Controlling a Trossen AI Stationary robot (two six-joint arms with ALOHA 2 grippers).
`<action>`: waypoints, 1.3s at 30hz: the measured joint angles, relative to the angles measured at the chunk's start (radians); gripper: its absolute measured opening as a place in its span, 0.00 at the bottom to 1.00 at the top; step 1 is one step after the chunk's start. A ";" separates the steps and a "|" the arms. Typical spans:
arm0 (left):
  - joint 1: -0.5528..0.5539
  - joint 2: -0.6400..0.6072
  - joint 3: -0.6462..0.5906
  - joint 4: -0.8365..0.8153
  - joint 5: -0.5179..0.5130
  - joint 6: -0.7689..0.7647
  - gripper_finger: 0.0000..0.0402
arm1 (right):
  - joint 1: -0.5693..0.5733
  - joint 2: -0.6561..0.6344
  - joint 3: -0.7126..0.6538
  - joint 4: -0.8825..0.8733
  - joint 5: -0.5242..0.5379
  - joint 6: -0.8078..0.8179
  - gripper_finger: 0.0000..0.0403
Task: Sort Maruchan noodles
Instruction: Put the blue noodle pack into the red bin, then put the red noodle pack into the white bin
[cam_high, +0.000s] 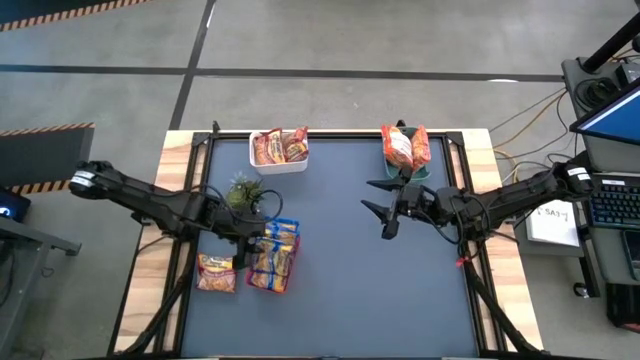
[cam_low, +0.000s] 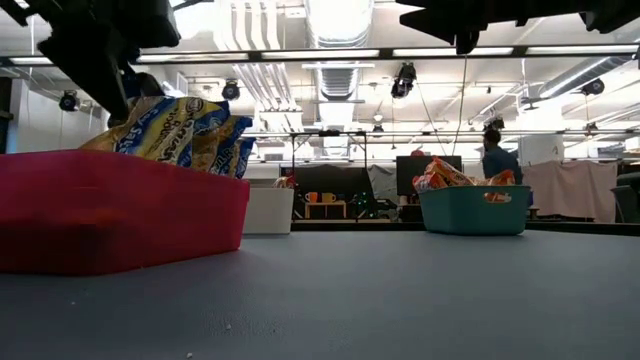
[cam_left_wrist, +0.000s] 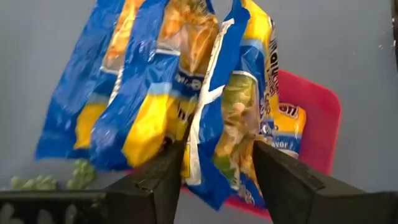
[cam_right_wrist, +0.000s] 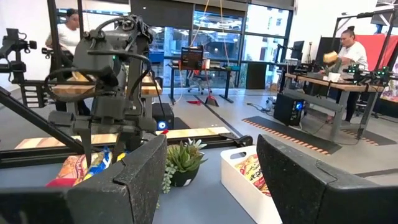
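Dark blue-grey mat (cam_high: 350, 260) is covering the table, open lab floor behind it; sort is looking close to done

- White bin (cam_high: 279, 152) at 11 o'clock on the mat is holding a few orange-red packets (cam_high: 280, 146)
- Teal bin (cam_low: 475, 210) at 1 o'clock is holding two or so orange packets (cam_high: 405, 145), standing upright
- Blue-trimmed packets (cam_high: 275, 250) are piling in the red tray (cam_low: 120, 215) at 8 o'clock; they're leaning and spilling over the rim in the low view, so not seated flat
- One orange-red packet (cam_high: 216, 272) is lying at the tray's 9 o'clock side, next to the blue stack. It's on the mat, not in the tray. It looks like the odd colour for that pile, likely the one item left to move
- No loose packets showing on the rest of the mat

Left gripper (cam_left_wrist: 214, 165) is sitting over the red tray with its fingers spread either side of a blue packet's edge; gap is showing on both sides, so I'm reading it as letting go, not gripping

Right gripper (cam_high: 385, 208) is hovering mid-mat at 2 o'clock, just below the teal bin, fingers apart and empty

Small green plant (cam_high: 243, 192) is sitting just above the tray, not part of the job
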 joint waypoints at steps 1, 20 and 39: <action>0.000 0.000 0.014 -0.025 0.000 -0.005 0.44 | 0.000 0.000 0.000 0.000 0.000 -0.002 0.59; -0.036 0.007 0.298 -0.509 0.070 -0.260 0.42 | -0.009 0.000 0.000 -0.001 0.000 -0.003 0.59; -0.227 0.010 0.052 -0.419 0.106 -0.384 0.51 | -0.087 0.000 -0.001 -0.022 -0.005 -0.030 0.59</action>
